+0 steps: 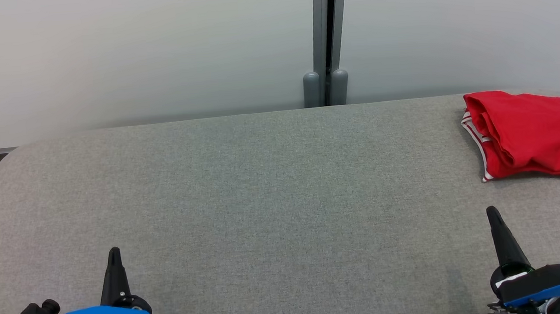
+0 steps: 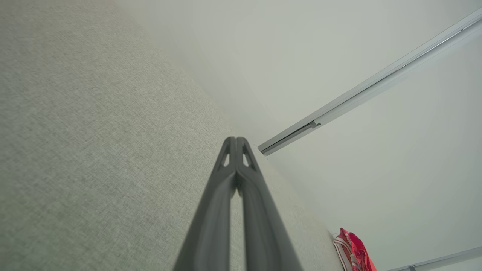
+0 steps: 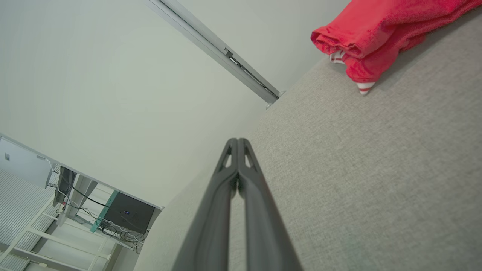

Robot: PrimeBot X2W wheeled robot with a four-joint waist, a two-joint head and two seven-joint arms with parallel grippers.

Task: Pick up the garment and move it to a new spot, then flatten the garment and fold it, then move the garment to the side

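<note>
Lower left, the left gripper [image 1: 114, 252] sits over the grey table [image 1: 282, 191], its 2 fingers [image 2: 214, 210] pressed together on nothing. The right gripper [image 1: 492, 212], lower right, is likewise closed and empty. Beyond it, the folded red garment [image 1: 529, 132] lies at the table's far right corner.

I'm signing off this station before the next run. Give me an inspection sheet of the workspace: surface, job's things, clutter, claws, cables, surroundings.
Surface: grey fabric, flat.
Job's things: red garment with white-striped trim, loosely folded at the far right, cut off by the head view's edge.
Clutter: nothing seen.
Claws: left claw and right claw both shut, holding nothing, at the near edge, apart from the garment.
Cables: dark, tangled below a dark box, off the surface.
Surroundings: pale wall behind, with a grey post.
</note>
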